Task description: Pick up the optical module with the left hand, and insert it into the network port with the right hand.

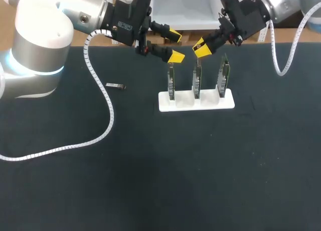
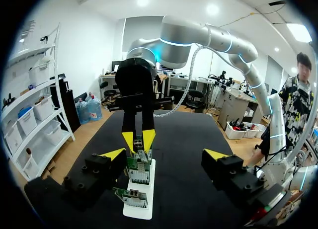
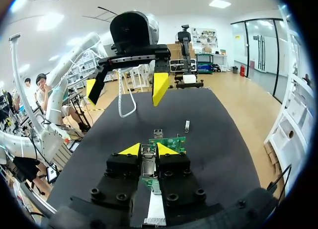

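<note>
My right gripper (image 1: 201,47) is shut on a small silver optical module (image 3: 147,160) and holds it right over the top of the middle circuit board (image 1: 197,81). That board is one of three standing upright in a white stand (image 1: 196,101). In the left wrist view the right gripper (image 2: 138,138) points down at the board's port (image 2: 139,165). My left gripper (image 1: 175,45) hangs open and empty just left of it, above the leftmost board (image 1: 171,80). From the right wrist view the left gripper (image 3: 125,89) faces mine across the stand.
A second small module (image 1: 116,85) lies flat on the black table, well left of the stand; it also shows in the right wrist view as a small module (image 3: 187,125) beyond the boards. My left arm's white coiled cable (image 1: 103,95) trails over the table's left part.
</note>
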You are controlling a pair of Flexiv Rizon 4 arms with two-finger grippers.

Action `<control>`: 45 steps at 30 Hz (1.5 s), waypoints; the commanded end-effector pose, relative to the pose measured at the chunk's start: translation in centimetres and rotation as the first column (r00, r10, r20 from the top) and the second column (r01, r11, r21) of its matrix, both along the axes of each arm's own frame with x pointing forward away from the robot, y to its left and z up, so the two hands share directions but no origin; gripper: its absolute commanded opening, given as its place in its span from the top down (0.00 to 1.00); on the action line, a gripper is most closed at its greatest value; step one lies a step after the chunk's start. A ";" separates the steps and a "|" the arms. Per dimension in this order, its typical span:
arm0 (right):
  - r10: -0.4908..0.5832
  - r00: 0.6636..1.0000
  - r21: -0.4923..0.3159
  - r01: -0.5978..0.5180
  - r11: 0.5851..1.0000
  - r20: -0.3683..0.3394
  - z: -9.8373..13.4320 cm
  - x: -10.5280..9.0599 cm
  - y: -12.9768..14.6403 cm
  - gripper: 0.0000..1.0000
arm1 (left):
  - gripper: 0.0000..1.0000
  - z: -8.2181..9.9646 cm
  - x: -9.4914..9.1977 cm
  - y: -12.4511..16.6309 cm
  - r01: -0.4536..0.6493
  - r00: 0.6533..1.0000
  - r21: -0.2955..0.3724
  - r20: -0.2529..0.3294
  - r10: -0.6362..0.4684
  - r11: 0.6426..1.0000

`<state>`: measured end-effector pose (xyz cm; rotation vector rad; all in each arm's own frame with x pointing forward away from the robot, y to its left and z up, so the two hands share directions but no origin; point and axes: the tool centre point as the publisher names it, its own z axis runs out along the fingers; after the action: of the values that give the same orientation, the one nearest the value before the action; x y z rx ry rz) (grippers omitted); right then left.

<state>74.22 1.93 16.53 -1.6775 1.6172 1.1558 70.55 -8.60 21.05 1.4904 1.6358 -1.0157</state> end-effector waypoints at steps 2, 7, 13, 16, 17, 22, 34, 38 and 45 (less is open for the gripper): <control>-0.001 1.000 -0.003 0.001 1.000 0.001 -0.1 0.2 0.1 1.00 | 0.00 0.1 0.0 -0.1 -0.004 1.000 0.005 -0.001 0.004 1.000; -0.001 1.000 0.005 0.001 1.000 0.011 0.3 0.3 0.1 1.00 | 0.00 0.1 0.0 -0.1 -0.004 1.000 0.005 -0.001 0.004 1.000; -0.007 1.000 0.006 0.007 1.000 0.017 0.4 0.5 0.0 1.00 | 0.00 0.1 0.0 -0.1 -0.004 1.000 0.005 -0.001 0.004 1.000; -0.009 1.000 0.003 0.009 1.000 0.016 0.2 0.6 -0.1 1.00 | 0.00 0.1 0.0 -0.1 -0.004 1.000 0.005 -0.001 0.004 1.000; -0.011 1.000 0.001 0.011 1.000 0.011 0.1 0.6 -0.1 1.00 | 0.00 0.1 0.0 -0.1 -0.004 1.000 0.005 -0.001 0.004 1.000; -0.011 1.000 -0.003 0.011 1.000 -0.002 -0.4 0.4 0.0 1.00 | 0.00 0.1 0.0 -0.1 -0.004 1.000 0.005 -0.001 0.004 1.000; -0.013 1.000 0.003 0.013 1.000 0.003 -0.6 0.4 -0.2 1.00 | 0.00 0.1 0.0 -0.1 -0.004 1.000 0.005 -0.001 0.004 1.000; -0.010 1.000 0.005 0.010 1.000 0.007 -0.6 0.4 -0.2 1.00 | 0.00 0.1 0.0 -0.1 -0.004 1.000 0.005 -0.001 0.004 1.000; -0.003 1.000 0.001 0.003 1.000 0.009 -1.0 0.3 -0.2 1.00 | 0.00 0.1 0.0 -0.1 -0.004 1.000 0.005 -0.001 0.004 1.000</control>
<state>74.57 1.76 16.26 -1.6759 1.6138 1.1484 70.55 -8.60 21.06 1.4903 1.6358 -1.0157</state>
